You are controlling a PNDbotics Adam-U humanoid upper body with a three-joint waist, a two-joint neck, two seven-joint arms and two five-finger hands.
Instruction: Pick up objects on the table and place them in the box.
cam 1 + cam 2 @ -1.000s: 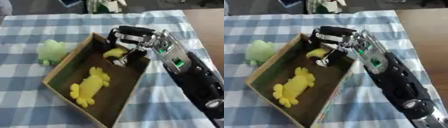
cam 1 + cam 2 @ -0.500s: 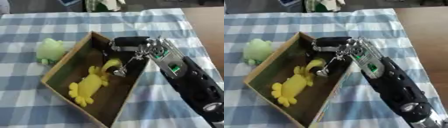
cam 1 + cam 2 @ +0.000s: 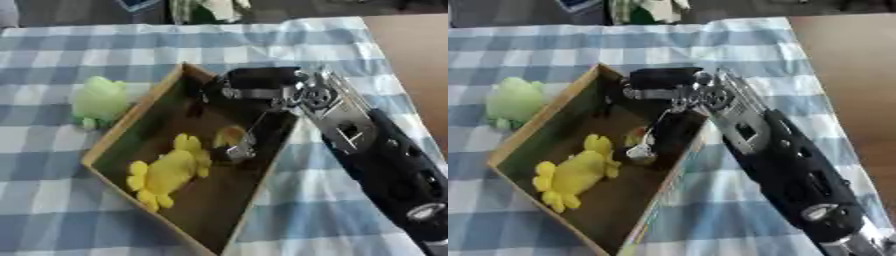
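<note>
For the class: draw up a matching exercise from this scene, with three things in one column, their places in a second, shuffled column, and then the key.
Things:
1. green toy
2. large yellow toy
3. right hand

Places:
A. lying on the floor of the box
B. on the tablecloth, outside the box's left wall
C. reaching into the box from the right

Pairs: 1-B, 2-A, 3-C

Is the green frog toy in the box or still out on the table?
Out. The green frog toy lies on the checked cloth beside the box, outside its left wall.
</note>
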